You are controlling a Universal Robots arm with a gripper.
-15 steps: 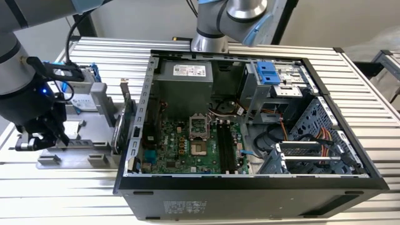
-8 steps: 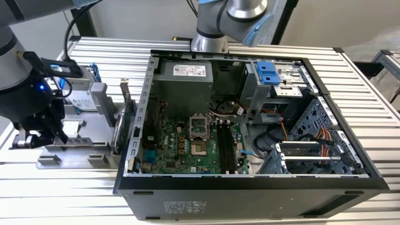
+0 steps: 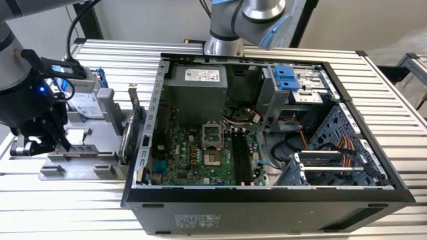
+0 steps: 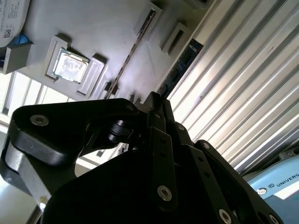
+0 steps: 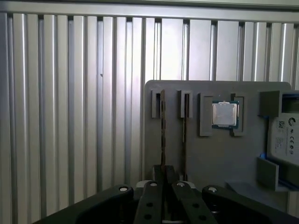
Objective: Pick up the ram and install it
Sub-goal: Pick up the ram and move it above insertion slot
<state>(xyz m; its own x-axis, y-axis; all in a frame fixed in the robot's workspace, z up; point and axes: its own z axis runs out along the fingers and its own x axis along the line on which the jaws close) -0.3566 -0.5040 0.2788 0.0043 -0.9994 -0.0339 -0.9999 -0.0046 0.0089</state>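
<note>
The ram (image 5: 162, 126) is a thin stick held on edge above the outer slot of a grey holder (image 5: 196, 158); in the second wrist view its blue board (image 4: 181, 65) runs along the holder's rim. My gripper (image 5: 164, 171) sits over it, and its fingers look shut on the ram (image 4: 156, 100). A second thin stick (image 5: 184, 133) stands in the neighbouring slot. In the exterior view my gripper (image 3: 65, 144) is low over the holder (image 3: 87, 160), to the left of the open computer case (image 3: 267, 192). The motherboard's long dark memory slots (image 3: 243, 160) lie inside the case.
On the holder sit a square processor chip (image 5: 225, 114) and a silver hard drive in a blue frame (image 5: 285, 142). A green card with a metal bracket (image 3: 137, 125) stands between holder and case. Ribbed aluminium table (image 5: 70, 116) surrounds everything. A second robot's base (image 3: 223, 45) stands behind the case.
</note>
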